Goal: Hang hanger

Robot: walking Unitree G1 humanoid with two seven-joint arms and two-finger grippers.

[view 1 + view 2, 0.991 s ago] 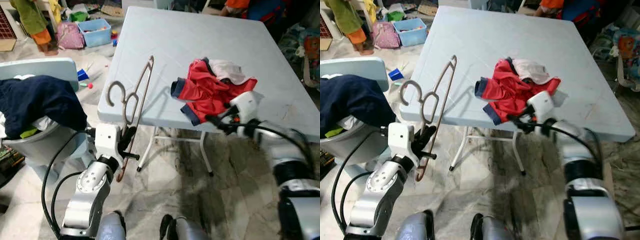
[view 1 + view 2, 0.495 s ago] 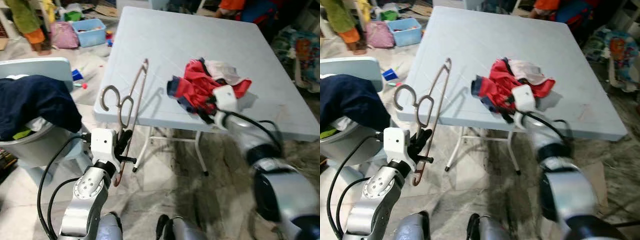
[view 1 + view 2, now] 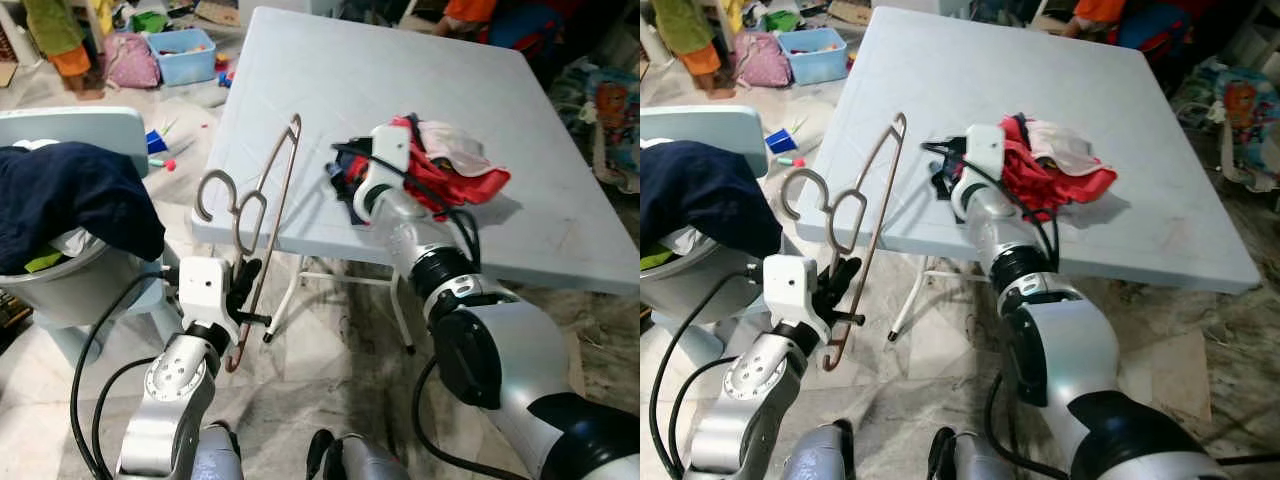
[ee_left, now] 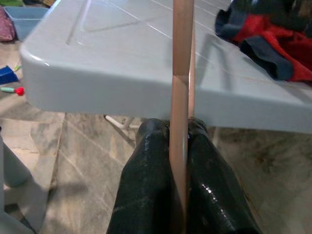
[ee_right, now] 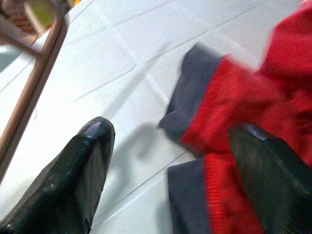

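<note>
off the table's (image 3: 560, 150) near-left corner, left gripper (image 4: 179, 146) clamps the hanger (image 3: 262, 215) low on its bar. thin, stiff, light; may pivot, so grip near the hook. right gripper (image 5: 170, 165) gapes over red garment (image 3: 450, 175).

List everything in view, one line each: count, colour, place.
hanger: one, brown, upright in front of the table's near left corner.
garment: one, red with navy trim, crumpled on the table.
table: one, pale blue, ahead.
basket: one, grey, left, heaped with dark navy clothes.
bin: one, blue, floor, far left.
left gripper: shut on the hanger's bar, below table height.
right gripper: open, over the garment's navy edge.
</note>
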